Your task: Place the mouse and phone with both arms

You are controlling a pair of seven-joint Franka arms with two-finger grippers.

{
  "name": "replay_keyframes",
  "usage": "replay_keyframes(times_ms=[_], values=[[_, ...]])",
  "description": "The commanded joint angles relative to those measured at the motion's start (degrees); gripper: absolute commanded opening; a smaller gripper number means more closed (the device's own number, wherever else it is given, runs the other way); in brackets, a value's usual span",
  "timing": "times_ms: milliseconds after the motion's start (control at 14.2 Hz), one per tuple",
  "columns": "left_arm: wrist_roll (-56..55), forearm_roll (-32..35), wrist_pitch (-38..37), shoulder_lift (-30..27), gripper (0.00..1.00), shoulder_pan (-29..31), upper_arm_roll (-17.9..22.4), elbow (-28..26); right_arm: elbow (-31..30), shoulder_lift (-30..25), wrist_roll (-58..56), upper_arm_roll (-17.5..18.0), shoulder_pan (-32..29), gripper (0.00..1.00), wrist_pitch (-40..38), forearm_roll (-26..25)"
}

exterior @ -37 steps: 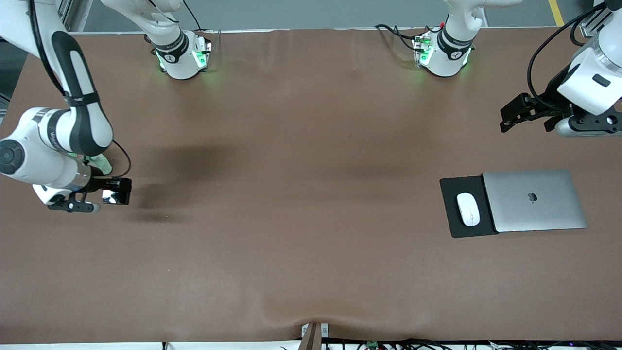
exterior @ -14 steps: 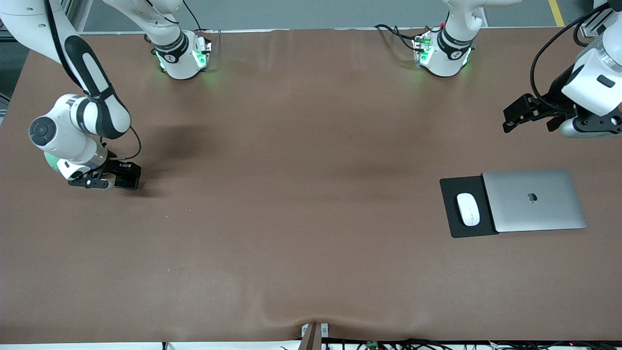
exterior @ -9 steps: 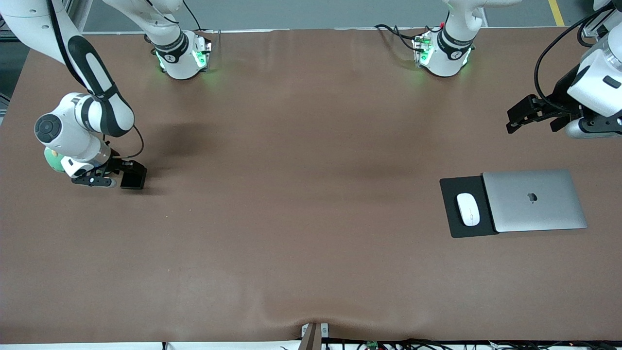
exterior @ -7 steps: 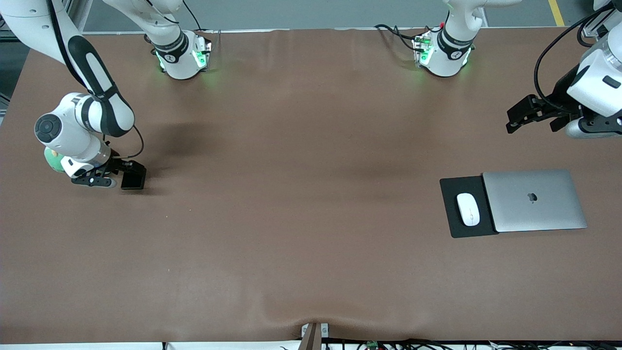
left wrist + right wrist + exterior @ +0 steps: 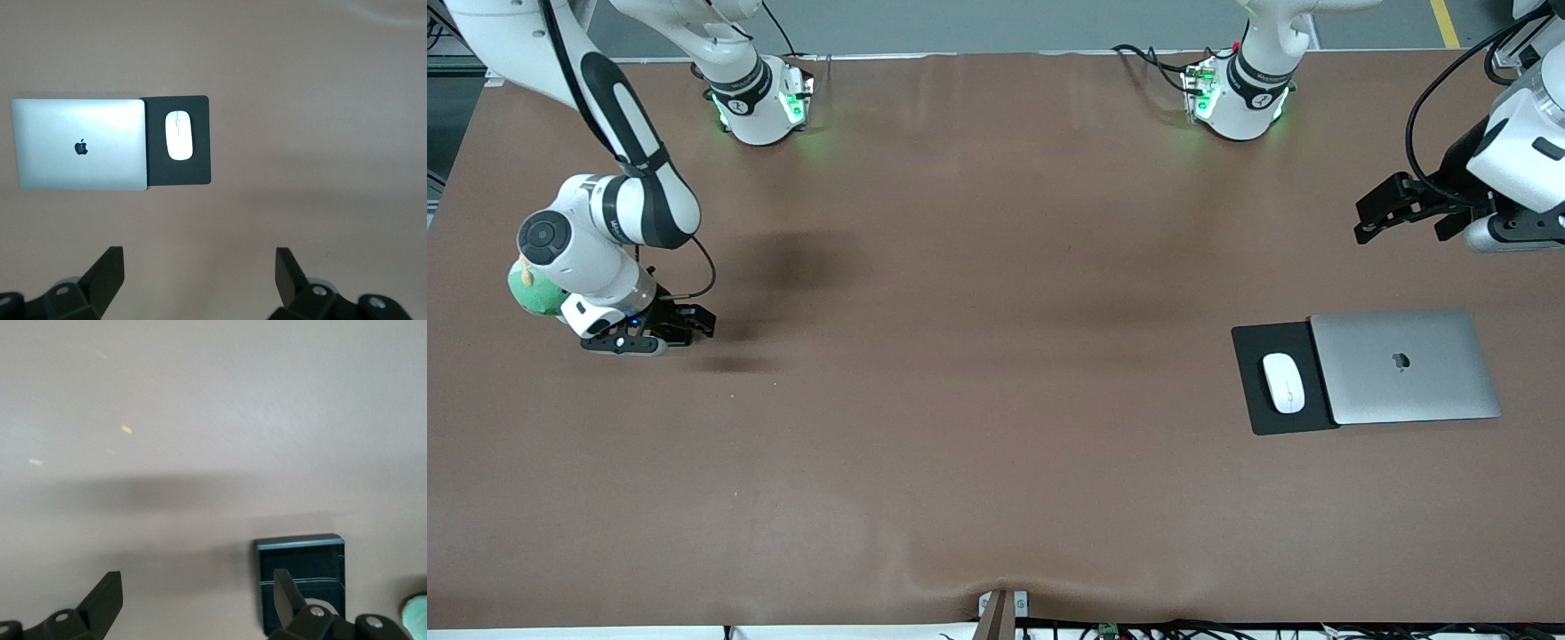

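Note:
The white mouse (image 5: 1284,383) lies on a black mouse pad (image 5: 1249,342) beside a closed silver laptop (image 5: 1405,366); it also shows in the left wrist view (image 5: 179,135). The black phone (image 5: 300,573) lies flat on the table in the right wrist view, under one finger of my right gripper (image 5: 197,577). That gripper is open and empty, low over the table at the right arm's end (image 5: 685,324), and it mostly hides the phone in the front view. My left gripper (image 5: 1374,213) is open and empty, up in the air at the left arm's end (image 5: 198,253).
A green soft object (image 5: 529,293) sits at the right arm's wrist, seen also at the edge of the right wrist view (image 5: 417,610). The brown table (image 5: 996,356) stretches between the phone and the mouse pad.
The right gripper lowered the phone to the table, let go of it and opened, then shifted a little toward the table's middle. The left arm barely moved.

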Motion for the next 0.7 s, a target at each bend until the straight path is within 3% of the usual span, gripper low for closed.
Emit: replay_keyframes(times_ms=[0,141,423,634], values=[[0.45,0.34,-0.44,0.16,1.00,0.46,-0.27,0.81,10.56,-1.49,0.36,-0.05,0.07,1.00,-14.01,0.13],[0.88,0.35,-0.44,0.08,1.00,0.55,-0.18,0.90,18.04,-1.32,1.85,-0.05,-0.10,1.00,-22.47,0.12],[1.59,0.43,-0.44,0.16,1.00,0.46,-0.09,0.64,29.12,-1.58,1.85,-0.05,-0.10,1.00,-30.48,-0.31],[2.20,2.19,-0.53,-0.27,1.00,0.37,-0.62,-0.15,41.85,-1.05,2.03,-0.13,-0.36,1.00,-42.67,-0.49]])
